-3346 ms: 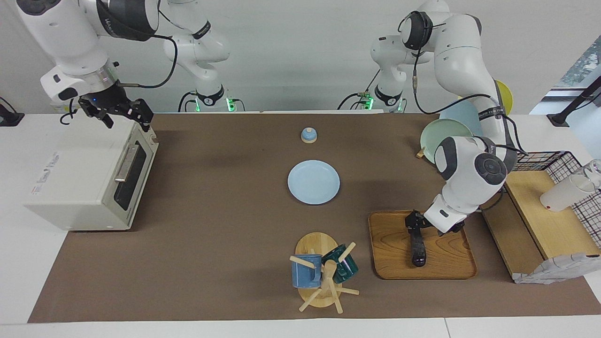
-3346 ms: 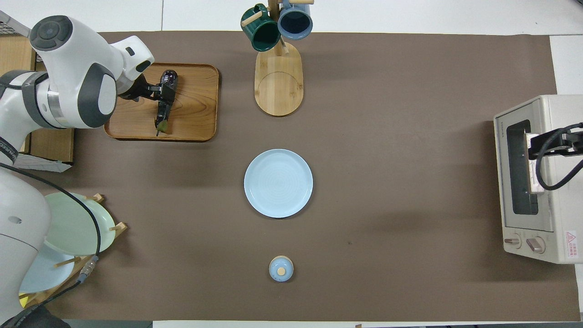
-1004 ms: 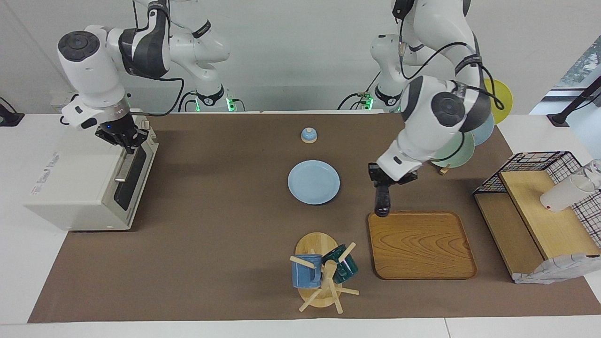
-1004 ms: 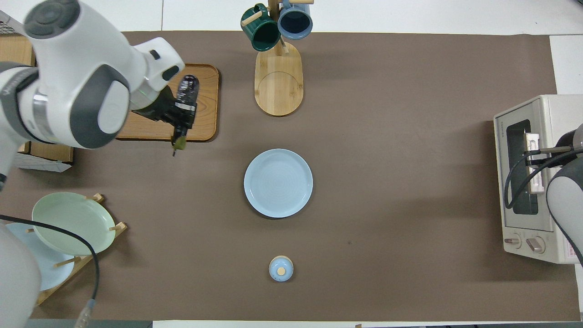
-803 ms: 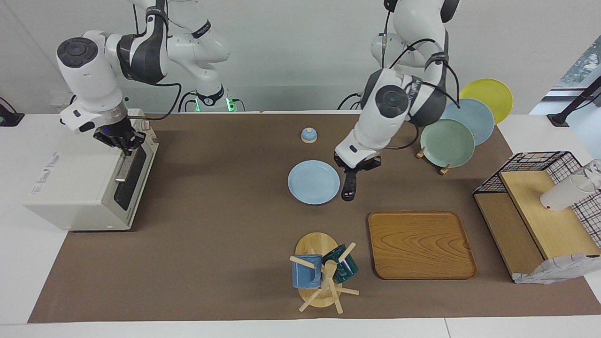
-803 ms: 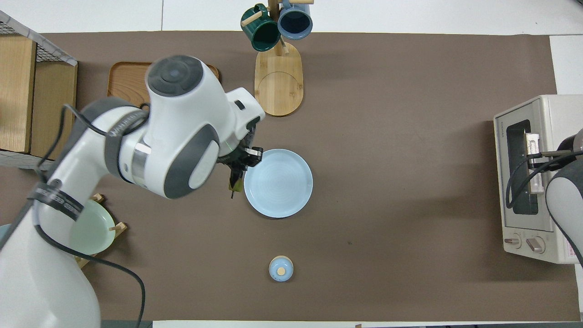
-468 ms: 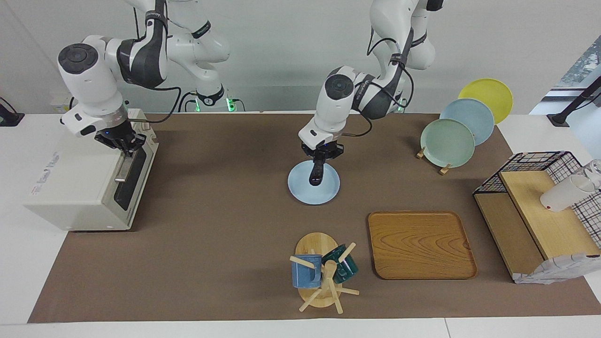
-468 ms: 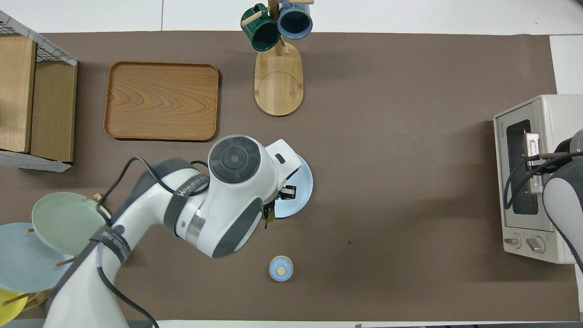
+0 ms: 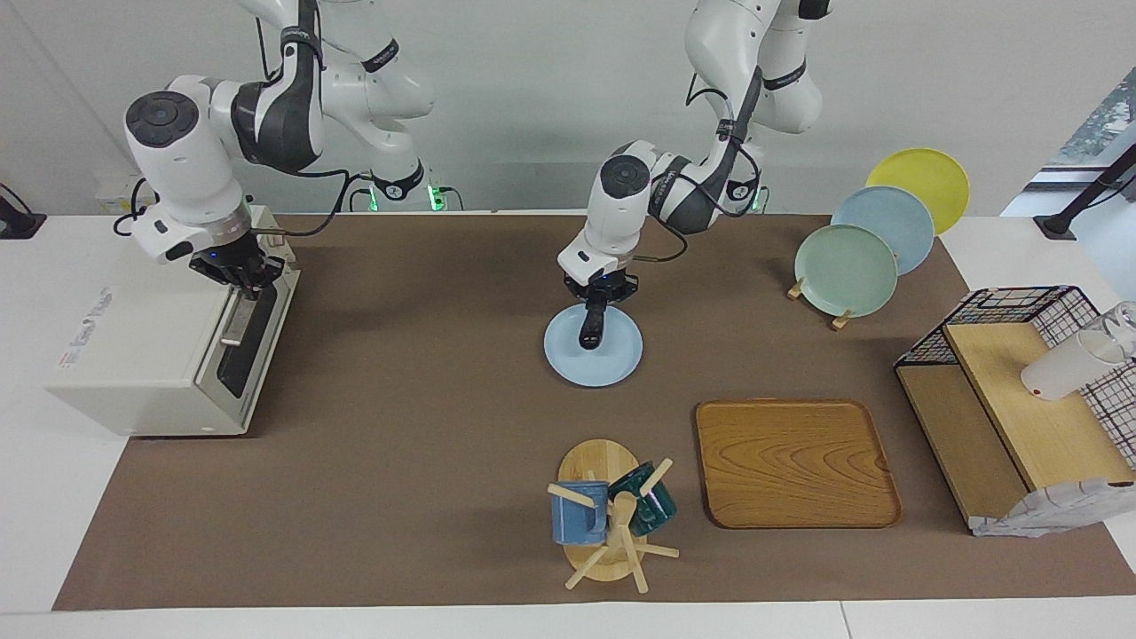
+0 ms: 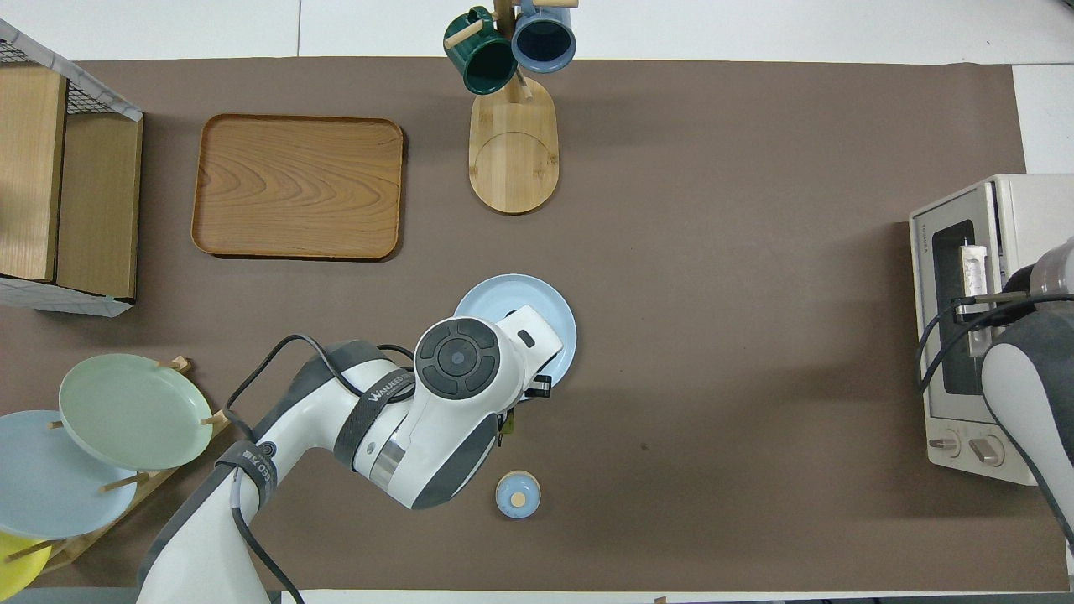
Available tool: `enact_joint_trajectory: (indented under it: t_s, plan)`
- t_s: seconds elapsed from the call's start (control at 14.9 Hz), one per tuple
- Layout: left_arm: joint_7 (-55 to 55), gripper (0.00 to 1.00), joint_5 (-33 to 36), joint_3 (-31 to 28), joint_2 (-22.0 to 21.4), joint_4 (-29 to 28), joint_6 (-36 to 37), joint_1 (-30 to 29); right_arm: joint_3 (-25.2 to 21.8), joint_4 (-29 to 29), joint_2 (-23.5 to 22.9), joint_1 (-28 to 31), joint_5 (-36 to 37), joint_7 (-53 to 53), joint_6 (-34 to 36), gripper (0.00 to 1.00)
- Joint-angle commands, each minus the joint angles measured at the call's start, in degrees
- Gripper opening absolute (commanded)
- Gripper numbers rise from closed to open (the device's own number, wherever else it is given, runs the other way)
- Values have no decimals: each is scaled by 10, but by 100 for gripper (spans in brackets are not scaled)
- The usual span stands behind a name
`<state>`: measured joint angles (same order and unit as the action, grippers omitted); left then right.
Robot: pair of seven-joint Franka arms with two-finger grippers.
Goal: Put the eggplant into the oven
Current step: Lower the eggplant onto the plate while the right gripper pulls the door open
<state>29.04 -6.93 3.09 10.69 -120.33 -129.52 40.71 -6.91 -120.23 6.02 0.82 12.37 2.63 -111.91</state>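
Facing view: two arms, two grippers. Left gripper point(image 9: 600, 297) up over the light blue plate point(image 9: 612, 366), clamped on one eggplant point(image 9: 592, 327) that hangs roughly level above the plate — touching the plate or not, cannot tell. Right gripper point(image 9: 241, 277) at the top edge of the oven point(image 9: 133, 355), fingertips pressed together on the silver handle point(image 9: 236, 320); door only slightly ajar, nothing to be seen inside. One wooden tray point(image 9: 796, 461), bare, toward the left arm's end of the table. One mug tree point(image 9: 612, 524) carrying two mugs: one blue point(image 9: 577, 515), one dark green point(image 9: 646, 502). One plate stand with three plates — green point(image 9: 844, 270), blue point(image 9: 887, 217), yellow point(image 9: 923, 177). One small blue lid point(image 9: 583, 256), nearer to the robots than the light blue plate. One wire-and-wood rack point(image 9: 1021, 390) with a white cup point(image 9: 1069, 366) lying on it.

Overhead view: left arm's wrist covering much of the light blue plate point(image 10: 482, 295); of the eggplant only the green stem end point(image 10: 506, 426) peeping out below the wrist. Oven point(image 10: 965, 335) at the right arm's end of the table, right gripper point(image 10: 973, 302) over its door. Tray point(image 10: 298, 186) holding nothing. Both mugs point(image 10: 510, 46) on the tree, three plates point(image 10: 126, 411) in the stand, one lid point(image 10: 518, 494).
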Motion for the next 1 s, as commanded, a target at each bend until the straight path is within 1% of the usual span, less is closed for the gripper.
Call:
enact_joint_trajectory:
  t_s: [0.0, 0.27, 0.4, 0.47, 0.54, 0.6, 0.67, 0.74, 0.8, 0.87, 0.94]
  plan:
    - [-8, 0, -10, 0, -9, -10, -11, -6, 1, -43, -19, -15, -3, -5, -67, 0]
    - [-9, 0, -10, 0, -1, 0, -14, -26, 1, -50, -56, -42, -5, -22, -122, 0]
    - [-9, 0, -19, 0, 3, 7, -17, -34, 1, -52, -75, -45, -43, -25, -157, 0]
    - [-7, 16, -31, -1, 6, 14, -17, -35, 1, -58, -80, -55, -57, -25, -174, 0]
    - [-4, 29, -35, -2, 10, 25, -17, -35, 1, -66, -88, -65, -60, -29, -196, 0]
    - [0, 35, -35, -2, 13, 32, -16, -36, 1, -69, -100, -67, -61, -36, -211, 0]
    - [1, 36, -36, -2, 13, 33, -17, -35, 1, -70, -115, -67, -61, -40, -225, 0]
    - [4, 39, -36, -2, 13, 34, -17, -35, 1, -70, -123, -68, -64, -43, -232, 0]
    - [8, 57, -36, -2, 13, 33, -18, -34, 2, -66, -124, -73, -80, -51, -231, 0]
    - [8, 100, -36, -2, 13, 33, -17, -34, 1, -67, -124, -81, -95, -60, -234, 0]
    - [6, 100, -36, -2, 13, 33, -16, -35, 1, -68, -127, -86, -97, -68, -234, 0]
